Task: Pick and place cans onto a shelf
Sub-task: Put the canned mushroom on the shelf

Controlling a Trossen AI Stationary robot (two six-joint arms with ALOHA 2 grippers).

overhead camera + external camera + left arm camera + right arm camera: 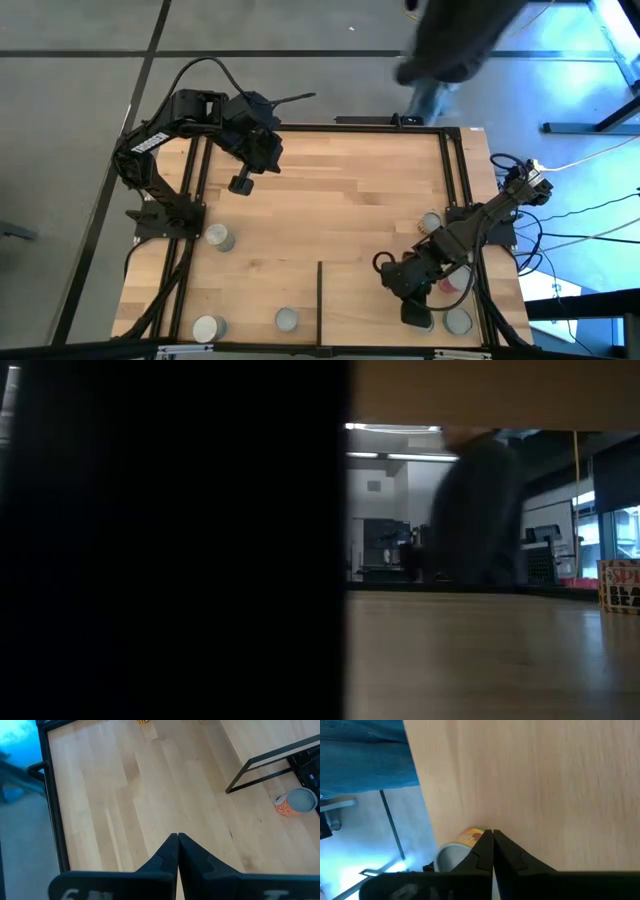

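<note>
Several cans with silver-grey tops stand about the table: two near the left edge (pixel 218 237) (pixel 208 327), one at the front (pixel 287 319), and others by the right edge (pixel 431 221) (pixel 458 321), one of them with a red-pink label (pixel 452 283). The shelf (pixel 365 290) is the light-wood panel at the near right, edged by a thin black strip (pixel 320 300). My right gripper (pixel 415 315) (pixel 493 837) is shut over the shelf's near right part, next to a yellow-labelled can (pixel 457 850). My left gripper (pixel 240 183) (pixel 177 840) hangs shut above bare wood at the far left. My right gripper's shut fingers (pixel 482 847) come slanting down from above, right beside the labelled side (pixel 470 836) of the yellow-labelled can. The finger covers the place where they meet, so I cannot tell whether they touch it.
A person stands beyond the table's far edge (pixel 450 45) and shows blurred in the low view (pixel 480 510). A dark mass (pixel 170 540) fills the left half of the low view. Black frame rails (pixel 455 170) run along the table's sides. Bare wood lies in the middle (pixel 340 200).
</note>
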